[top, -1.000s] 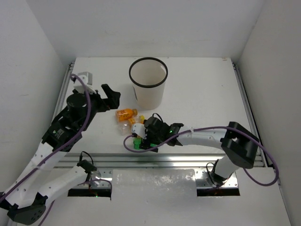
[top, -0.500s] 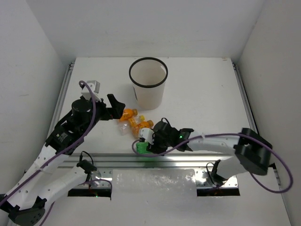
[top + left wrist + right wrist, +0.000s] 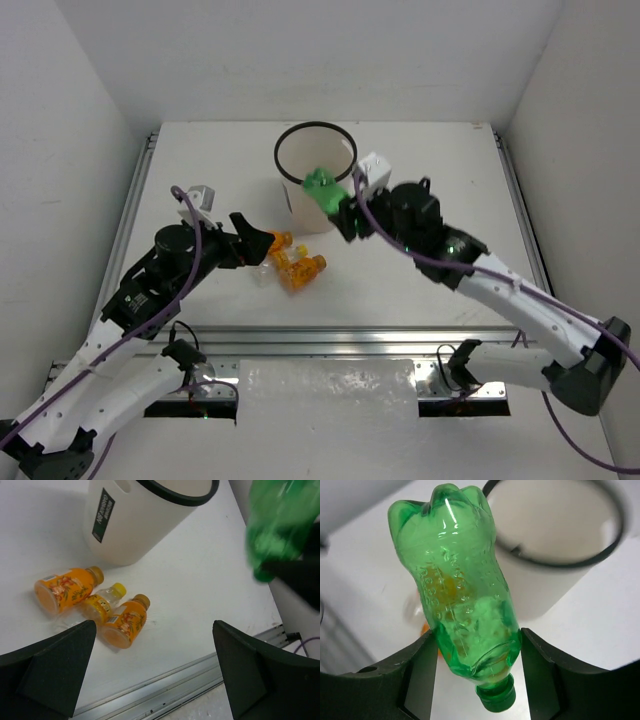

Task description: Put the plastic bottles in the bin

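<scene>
Right gripper [image 3: 477,665] pinches the green bottle [image 3: 460,580] at the bin [image 3: 300,210] rim; left gripper [image 3: 155,670] spread near 3 bottles [image 3: 102,602].

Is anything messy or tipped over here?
Yes. Two orange bottles and a small yellow-capped bottle lie tipped on their sides on the table beside the bin. Nothing looks spilled. The green bottle is in the right gripper.

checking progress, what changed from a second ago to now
The right pincer closed on the green bottle and carried it from the near side of the table up to the bin. The open left pincer moved closer to the orange bottles. The bin stayed put.
</scene>
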